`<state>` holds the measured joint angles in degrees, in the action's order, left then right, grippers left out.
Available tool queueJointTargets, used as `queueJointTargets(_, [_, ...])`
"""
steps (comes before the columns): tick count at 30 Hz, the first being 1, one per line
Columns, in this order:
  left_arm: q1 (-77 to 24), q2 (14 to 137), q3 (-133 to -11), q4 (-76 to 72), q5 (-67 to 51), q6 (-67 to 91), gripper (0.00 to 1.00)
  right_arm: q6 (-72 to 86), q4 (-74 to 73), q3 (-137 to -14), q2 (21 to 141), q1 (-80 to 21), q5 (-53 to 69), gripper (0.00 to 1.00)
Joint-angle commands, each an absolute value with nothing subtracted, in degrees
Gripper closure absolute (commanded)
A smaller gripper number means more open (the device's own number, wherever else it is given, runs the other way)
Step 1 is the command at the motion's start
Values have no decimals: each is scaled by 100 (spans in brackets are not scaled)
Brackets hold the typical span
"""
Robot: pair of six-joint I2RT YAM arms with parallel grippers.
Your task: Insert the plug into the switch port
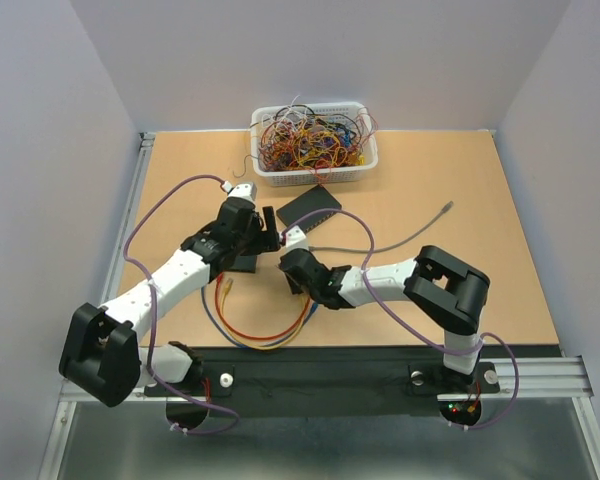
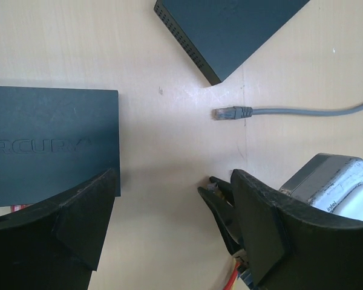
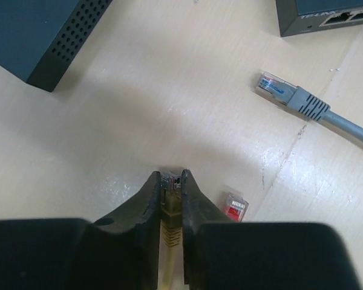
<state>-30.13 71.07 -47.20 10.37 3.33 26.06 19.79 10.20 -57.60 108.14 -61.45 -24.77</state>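
Pinches the plug [image 3: 172,188] tight in the right gripper [image 3: 170,176], well apart from the switch port [image 3: 345,16]; holds the left gripper [image 2: 172,175] spread wide, grasping nothing, above the table [image 2: 169,72].

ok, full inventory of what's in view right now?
table: 1, tan, under everything
basket: 1, white, far middle edge
wires: tangled heap, mixed colours, in the basket
box with ports: 1, black, in front of the basket
second box: 1, black, by the left tool
grey cable: 1, grey, mid-table, plug lying free
looped cables: a few, red, yellow, blue, near edge between the arms
yellow plug: 1, yellow, clamped in the right tool
red plug: 1, red, on the table beside the right tool
left arm: 1, white and black, near left
right arm: 1, white and black, near right
left tool: 1, black, open above the table
right tool: 1, black, shut on the yellow plug
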Motion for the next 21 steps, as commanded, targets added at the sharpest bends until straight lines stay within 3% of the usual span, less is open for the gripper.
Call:
queueJointTargets(1, [-3453, 7224, -4404, 748, 176, 2926, 12, 1784, 914, -5819, 10820, -6144, -2680, 98])
queueJointTargets(11, [-3876, 7637, -4228, 194, 343, 3287, 12, 1345, 730, -6029, 10460, -5714, -3997, 99])
queueJointTargets(21, [-4236, 8437, -4149, -149, 439, 3454, 12, 1169, 589, -5581, 9458, -4229, -4165, 100])
